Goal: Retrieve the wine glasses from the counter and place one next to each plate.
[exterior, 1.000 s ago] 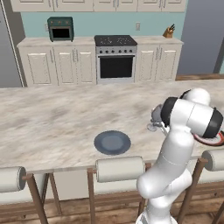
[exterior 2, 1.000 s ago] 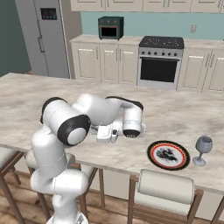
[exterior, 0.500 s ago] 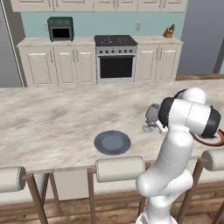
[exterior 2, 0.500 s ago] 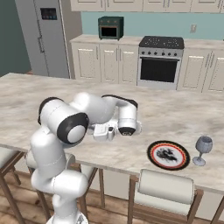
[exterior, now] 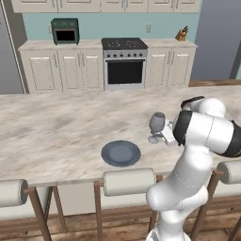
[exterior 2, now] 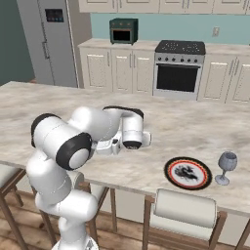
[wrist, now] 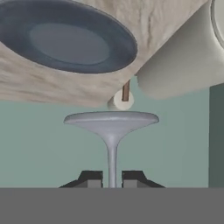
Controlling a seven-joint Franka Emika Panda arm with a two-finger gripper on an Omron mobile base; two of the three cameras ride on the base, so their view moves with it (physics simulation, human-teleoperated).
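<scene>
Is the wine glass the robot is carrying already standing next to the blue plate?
No, the wine glass is held off the bar top by its stem in the gripper, right of the blue plate.

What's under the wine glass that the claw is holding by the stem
The held wine glass hangs over the bare marbled bar top, right of the grey-blue plate. The claw grips its stem. Whether its foot touches the top cannot be seen.

1 wine glass (exterior: 157,123) is held just right of the plate (exterior: 121,153); another glass (exterior 2: 226,166) right of the rimmed plate (exterior 2: 188,173)
</scene>
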